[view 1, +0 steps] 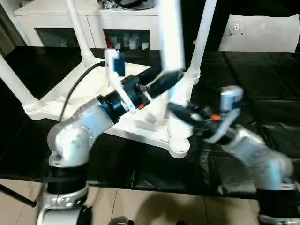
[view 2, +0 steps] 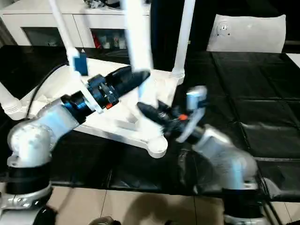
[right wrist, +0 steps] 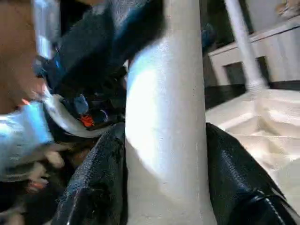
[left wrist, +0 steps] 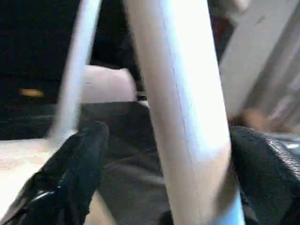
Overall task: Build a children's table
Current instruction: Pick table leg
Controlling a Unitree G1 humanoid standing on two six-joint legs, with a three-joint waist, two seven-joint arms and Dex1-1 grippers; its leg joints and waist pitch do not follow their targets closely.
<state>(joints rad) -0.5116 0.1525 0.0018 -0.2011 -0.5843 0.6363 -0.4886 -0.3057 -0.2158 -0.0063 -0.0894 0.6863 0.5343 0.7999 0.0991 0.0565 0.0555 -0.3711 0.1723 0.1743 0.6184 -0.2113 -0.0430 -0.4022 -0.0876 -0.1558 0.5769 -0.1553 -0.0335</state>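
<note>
The white tabletop (view 1: 140, 127) lies underside up on the black work table. Three white legs stand in its sockets: one at the left (view 1: 14, 79), one at the back left (view 1: 77, 28), one at the back right (view 1: 202, 37). The front corner socket (view 1: 179, 146) is bare. A fourth leg (view 1: 171, 42) stands upright and blurred just behind that corner. My right gripper (right wrist: 166, 136) is shut on the leg (right wrist: 164, 117) low down, one finger pressed against each side. Higher up, my left gripper (left wrist: 168, 135) is open around the leg (left wrist: 183, 117), with a gap at one finger (left wrist: 89, 154).
A white cabinet (view 1: 93, 23) with glass doors stands behind the work table (view 1: 262, 93). A white sheet (view 1: 260, 33) lies at the back right. The table's front edge runs just below my forearms, with tiled floor (view 1: 140, 206) beyond it.
</note>
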